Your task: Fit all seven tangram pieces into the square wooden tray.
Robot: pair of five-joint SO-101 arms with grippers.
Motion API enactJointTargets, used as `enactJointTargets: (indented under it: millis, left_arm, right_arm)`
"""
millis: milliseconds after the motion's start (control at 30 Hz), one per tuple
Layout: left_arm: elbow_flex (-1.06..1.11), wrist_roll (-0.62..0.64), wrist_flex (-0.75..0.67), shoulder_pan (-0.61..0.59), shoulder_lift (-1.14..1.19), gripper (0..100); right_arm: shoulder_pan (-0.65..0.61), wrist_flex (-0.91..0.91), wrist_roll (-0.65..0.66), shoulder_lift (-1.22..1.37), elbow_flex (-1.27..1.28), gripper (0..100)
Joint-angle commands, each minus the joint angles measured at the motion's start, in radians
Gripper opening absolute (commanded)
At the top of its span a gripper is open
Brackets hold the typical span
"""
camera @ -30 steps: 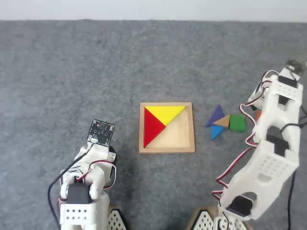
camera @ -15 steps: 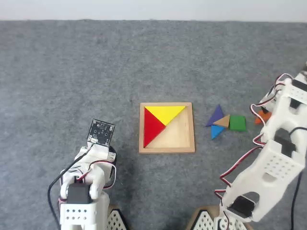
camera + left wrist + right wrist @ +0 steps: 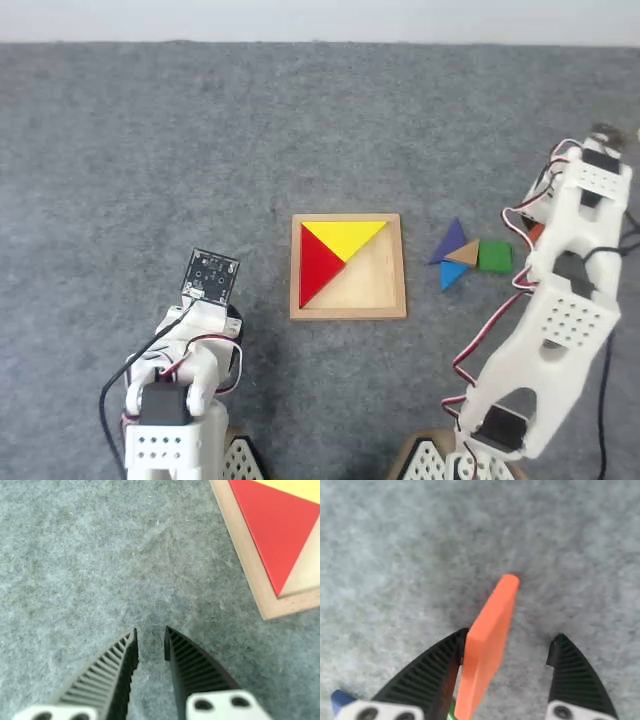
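Grey felt tabletop (image 3: pixel 150 130) bears the square wooden tray (image 3: pixel 348 314), red triangle (image 3: pixel 318 265) and yellow triangle (image 3: pixel 345 237) seated inside. Right gripper (image 3: pixel 512 633) gapes, an orange piece (image 3: pixel 490 630) tilted against one finger; left gripper (image 3: pixel 151 630), barely parted, grasps nothing.

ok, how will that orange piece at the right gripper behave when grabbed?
The orange piece looks a stiff, flat slab, probably light. It stands edge-up against one finger of the open right gripper, so a nudge may tip it. Smooth faces could slip.
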Motion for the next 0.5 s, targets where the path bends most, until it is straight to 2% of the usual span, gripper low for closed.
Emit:
enactJointTargets:
  millis: [0,233,467]
  left_arm:
    - [-0.012,-0.011,0.003,-0.002,-0.021,9]
    - [-0.012,-0.011,0.003,-0.002,-0.021,9]
    - [-0.012,-0.011,0.003,-0.002,-0.021,9]
  right_arm:
    - [-0.042,0.007,0.021,-0.010,-0.049,25.2]
    - [-0.048,0.059,0.123,0.001,-0.127,25.3]
    - [-0.054,0.059,0.132,0.038,-0.130,25.3]
